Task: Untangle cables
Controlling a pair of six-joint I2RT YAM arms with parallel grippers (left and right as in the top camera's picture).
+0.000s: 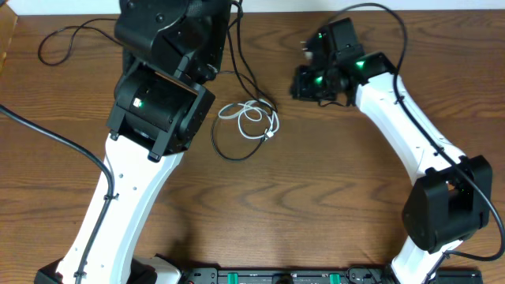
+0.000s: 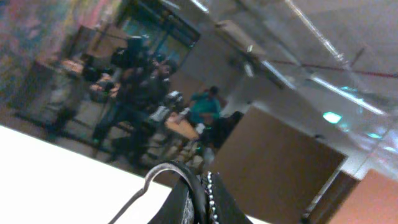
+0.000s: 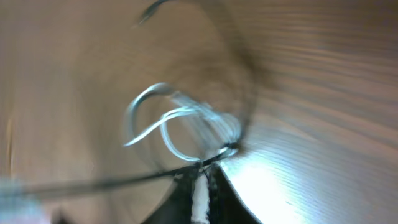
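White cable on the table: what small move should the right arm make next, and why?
Probably move the right tool gently left, toward the black cable by the white coil. It appears empty, to the right of the black cable, whose loop overlaps the white coil; that view is blurred.

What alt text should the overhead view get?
A white cable lies coiled at the centre of a wooden table, tangled with a thin black cable that loops past it. The left arm stands over the upper left; the right arm reaches in from the right toward the tangle.
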